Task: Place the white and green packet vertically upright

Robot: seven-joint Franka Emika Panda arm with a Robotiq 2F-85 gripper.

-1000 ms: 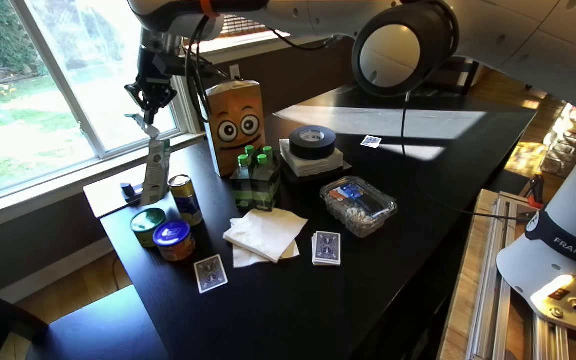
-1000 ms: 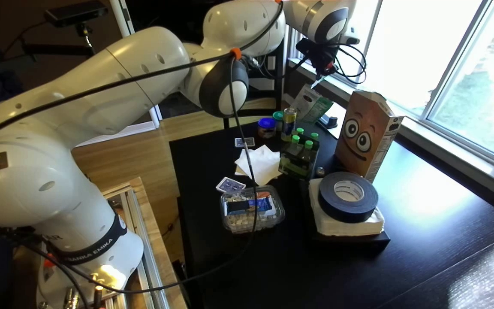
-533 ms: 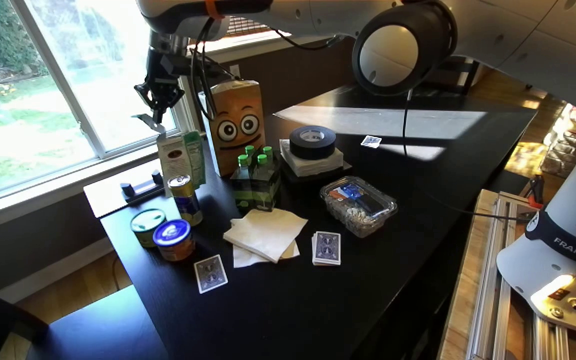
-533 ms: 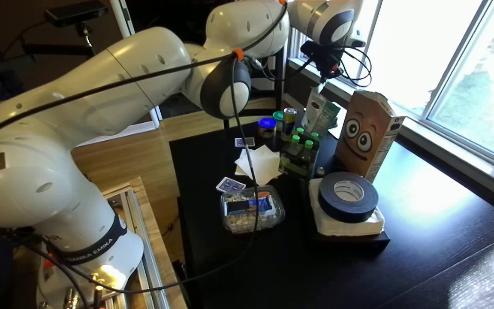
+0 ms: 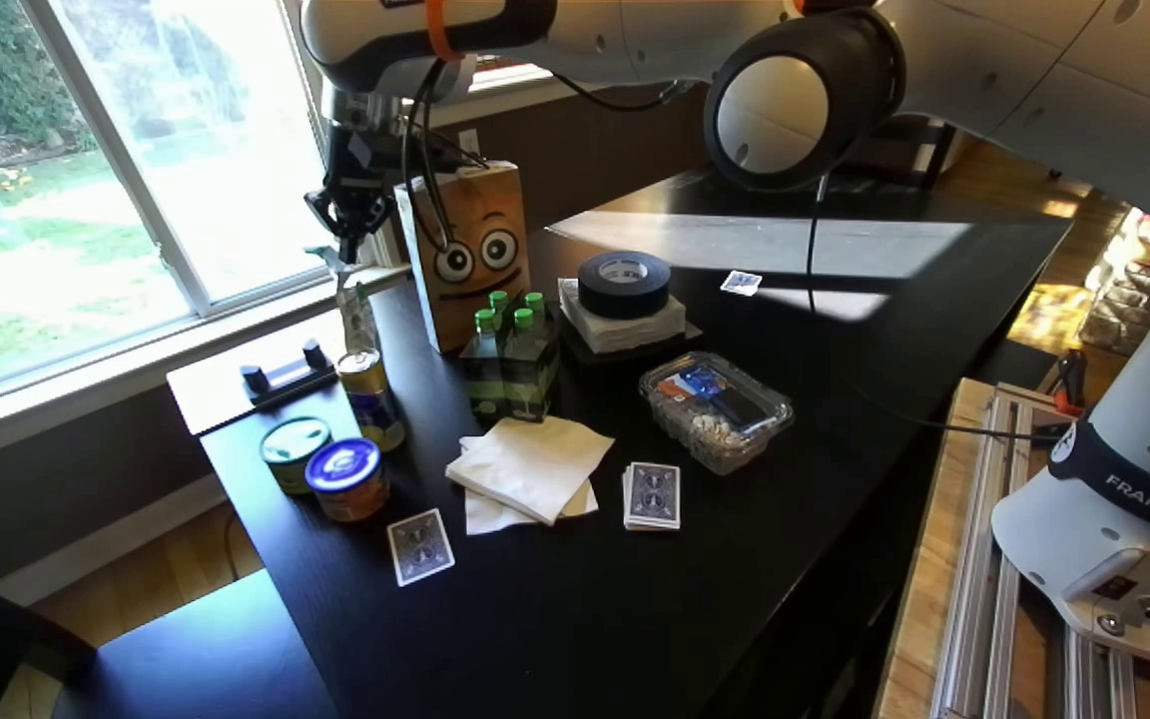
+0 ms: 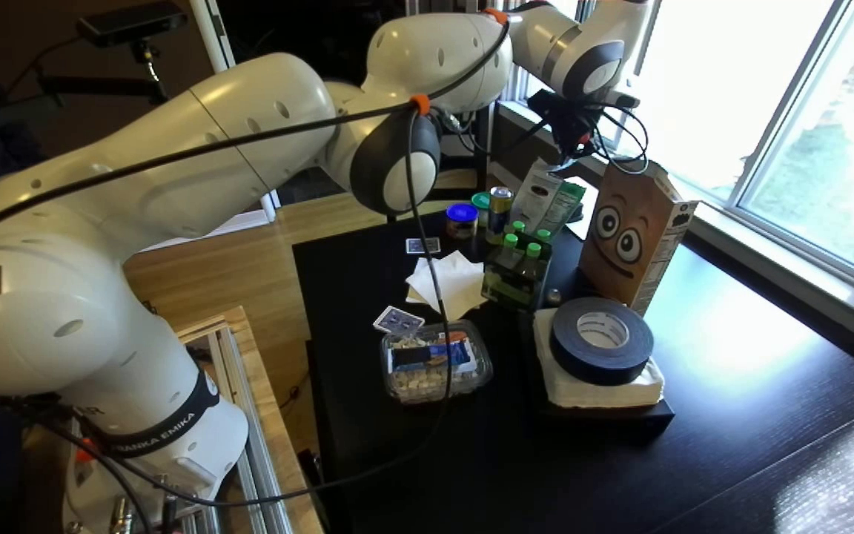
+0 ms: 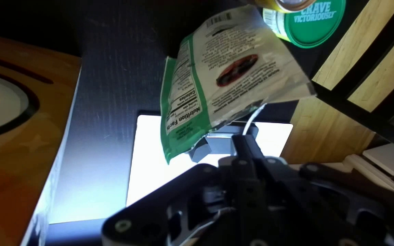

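The white and green packet [image 7: 234,65] hangs below my gripper [image 7: 243,140] in the wrist view, tilted, with its printed white back and green side showing. My gripper, also in both exterior views [image 5: 348,250] [image 6: 566,159], is shut on a thin white strip at the packet's top end. In an exterior view the packet [image 5: 356,318] shows narrow, its lower part hidden behind the gold-topped can [image 5: 363,371]. In an exterior view the packet [image 6: 538,196] leans behind the can and the green-capped bottles [image 6: 520,267]. Whether its bottom touches the table cannot be told.
The brown box with a face [image 5: 475,255] stands upright beside the packet. A blue-lidded tin [image 5: 345,467] and green-lidded tin [image 5: 295,439] stand near the can. A white panel with a dark bar [image 5: 286,374] lies at the table's window-side corner. Napkins [image 5: 535,464] lie in front.
My gripper has moved towards the brown box and slightly down, with the packet hanging from it. The packet has swung and turned, and now hangs behind the can.
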